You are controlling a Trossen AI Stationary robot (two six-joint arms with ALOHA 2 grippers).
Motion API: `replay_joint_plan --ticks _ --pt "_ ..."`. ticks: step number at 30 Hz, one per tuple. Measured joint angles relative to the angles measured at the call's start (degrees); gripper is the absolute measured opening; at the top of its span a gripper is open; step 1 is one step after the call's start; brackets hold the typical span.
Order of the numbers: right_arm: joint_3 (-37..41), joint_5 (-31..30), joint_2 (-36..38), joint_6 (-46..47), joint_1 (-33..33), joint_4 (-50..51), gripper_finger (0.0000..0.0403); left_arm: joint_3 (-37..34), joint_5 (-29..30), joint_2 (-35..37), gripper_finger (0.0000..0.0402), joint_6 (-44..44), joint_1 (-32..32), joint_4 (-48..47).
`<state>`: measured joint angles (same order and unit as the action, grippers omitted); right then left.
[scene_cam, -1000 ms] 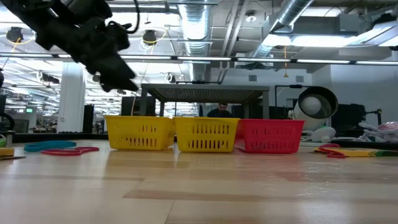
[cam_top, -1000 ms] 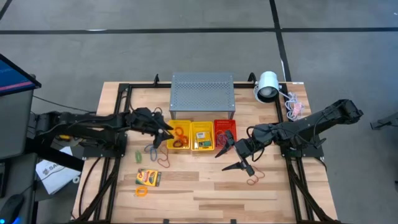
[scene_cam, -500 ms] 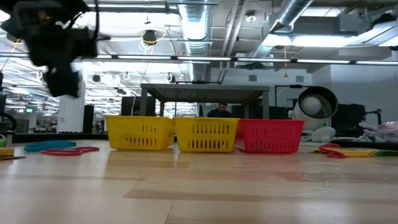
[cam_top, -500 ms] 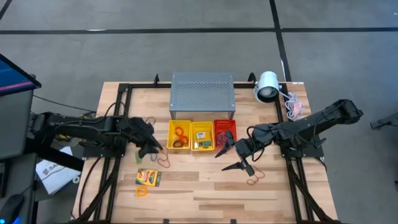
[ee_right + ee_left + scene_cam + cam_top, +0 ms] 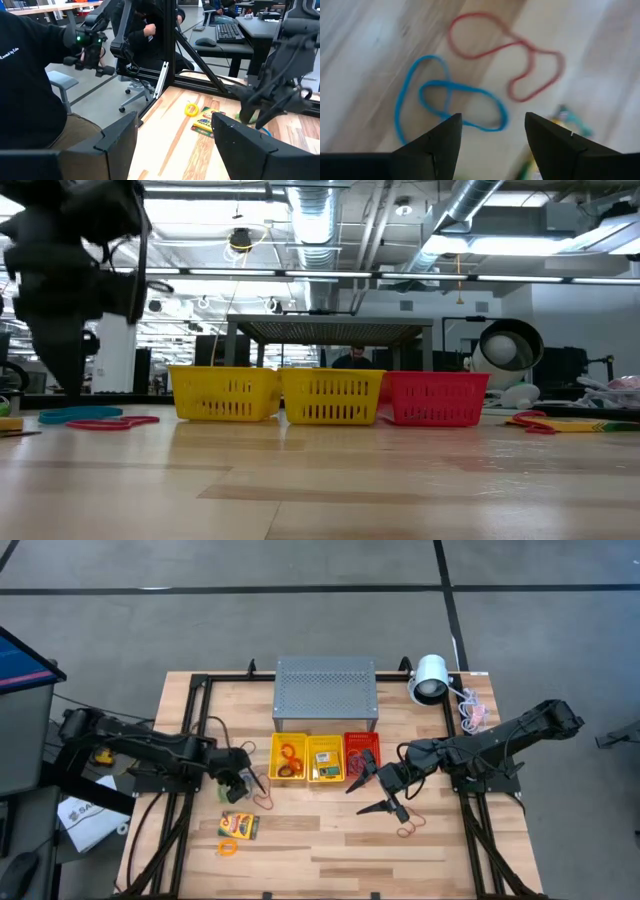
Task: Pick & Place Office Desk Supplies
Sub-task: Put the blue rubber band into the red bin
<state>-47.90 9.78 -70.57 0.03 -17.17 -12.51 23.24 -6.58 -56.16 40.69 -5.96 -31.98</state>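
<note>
Down and back comes the left gripper (image 5: 243, 783), pulled off the baskets to hang over the bands left of them, fingers apart and holding nothing. Under it, the wrist view shows a blue band (image 5: 445, 100) folded into a long double loop beside a wavy red band (image 5: 512, 55), both flat on the wood. Three baskets sit in a row before the grey metal box (image 5: 326, 692): the left yellow basket (image 5: 288, 758) holds orange and red bands, the middle yellow basket (image 5: 325, 759) a yellow-and-green card box, the red basket (image 5: 362, 753) something I cannot make out. Another card box (image 5: 238, 826) lies flat near the front edge, long side across the table, an orange band (image 5: 229, 847) just beside it. The right gripper (image 5: 378, 790) waits by the red basket, fingers apart, empty.
</note>
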Motion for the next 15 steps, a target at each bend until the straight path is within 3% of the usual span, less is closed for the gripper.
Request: replay_joint_plan --ticks 7,15 --pt "0.0 0.0 0.0 0.0 0.0 0.02 0.0244 1.1 2.3 -8.82 0.0213 -2.98 0.01 0.85" --pt "0.0 0.0 0.0 0.0 0.0 0.05 0.0244 4.21 7.66 -10.34 0.0213 -6.25 0.03 0.94"
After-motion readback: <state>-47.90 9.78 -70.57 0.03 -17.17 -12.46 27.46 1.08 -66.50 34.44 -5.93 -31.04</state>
